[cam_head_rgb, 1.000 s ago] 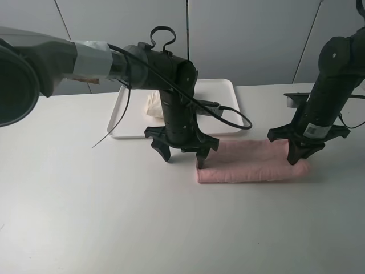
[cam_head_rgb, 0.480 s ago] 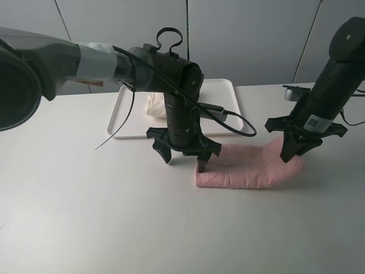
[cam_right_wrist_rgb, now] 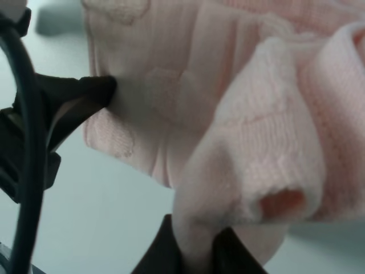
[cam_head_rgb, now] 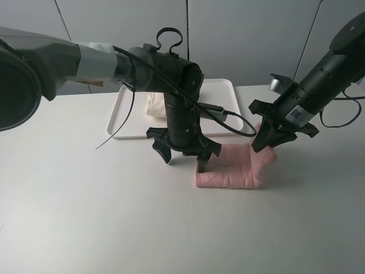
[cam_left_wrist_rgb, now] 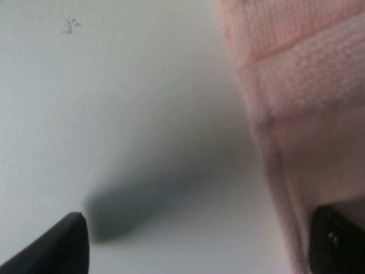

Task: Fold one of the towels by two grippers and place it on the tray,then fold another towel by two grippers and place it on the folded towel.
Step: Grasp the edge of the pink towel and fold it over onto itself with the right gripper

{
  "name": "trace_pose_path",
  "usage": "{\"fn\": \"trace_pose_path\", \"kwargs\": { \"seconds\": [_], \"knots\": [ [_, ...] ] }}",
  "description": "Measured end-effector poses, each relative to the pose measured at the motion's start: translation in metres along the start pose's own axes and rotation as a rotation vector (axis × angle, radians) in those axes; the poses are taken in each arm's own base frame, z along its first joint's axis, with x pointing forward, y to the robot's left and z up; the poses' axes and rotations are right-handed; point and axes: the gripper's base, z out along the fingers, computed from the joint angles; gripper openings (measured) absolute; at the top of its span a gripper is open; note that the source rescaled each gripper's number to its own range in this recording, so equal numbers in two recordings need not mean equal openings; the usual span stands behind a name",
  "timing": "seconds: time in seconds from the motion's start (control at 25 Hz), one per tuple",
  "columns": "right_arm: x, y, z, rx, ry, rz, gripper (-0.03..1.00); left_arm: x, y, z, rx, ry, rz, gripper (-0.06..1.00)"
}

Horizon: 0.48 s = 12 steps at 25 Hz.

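Observation:
The pink towel [cam_head_rgb: 231, 168] lies as a long folded strip on the table in front of the tray [cam_head_rgb: 228, 91]. My left gripper [cam_head_rgb: 182, 158] stands open at the strip's left end, one finger [cam_head_rgb: 201, 164] down on the towel [cam_left_wrist_rgb: 296, 85] and the other on the bare table. My right gripper [cam_head_rgb: 267, 144] is shut on the towel's right end and holds it lifted and bent over toward the left. In the right wrist view the pinched pink fold [cam_right_wrist_rgb: 256, 171] bulges above the fingers [cam_right_wrist_rgb: 165, 251]. The cream towel [cam_head_rgb: 154, 105] lies folded on the tray, partly hidden behind the left arm.
A black cable [cam_head_rgb: 234, 117] loops off the left arm over the tray's front rim. A thin loose cable end [cam_head_rgb: 111, 134] hangs down left of the tray. White table surface [cam_head_rgb: 85, 217] stretches along the front and left.
My right gripper has risen and moved left with the pink towel's right end, so the strip on the table is shorter. The left gripper has stayed in place.

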Motion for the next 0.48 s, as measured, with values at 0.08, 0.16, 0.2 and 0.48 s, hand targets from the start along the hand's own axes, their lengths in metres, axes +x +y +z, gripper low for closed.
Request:
{"fn": "trace_pose_path", "kwargs": {
  "seconds": [0.08, 0.16, 0.2, 0.48],
  "knots": [
    [0.002, -0.001, 0.003, -0.009, -0.005, 0.008, 0.06, 0.000, 0.000, 0.000, 0.001, -0.002, 0.000, 0.98],
    [0.004, -0.001, 0.008, -0.038, -0.023, 0.022, 0.06, 0.000, 0.000, 0.000, 0.001, -0.002, 0.002, 0.98],
    [0.006, 0.000, 0.011, -0.065, -0.034, 0.026, 0.06, 0.000, 0.000, 0.000, 0.001, -0.002, 0.002, 0.98],
    [0.016, 0.004, 0.026, -0.226, -0.111, 0.034, 0.06, 0.000, 0.000, 0.000, 0.001, -0.003, 0.002, 0.98]
  ]
}}
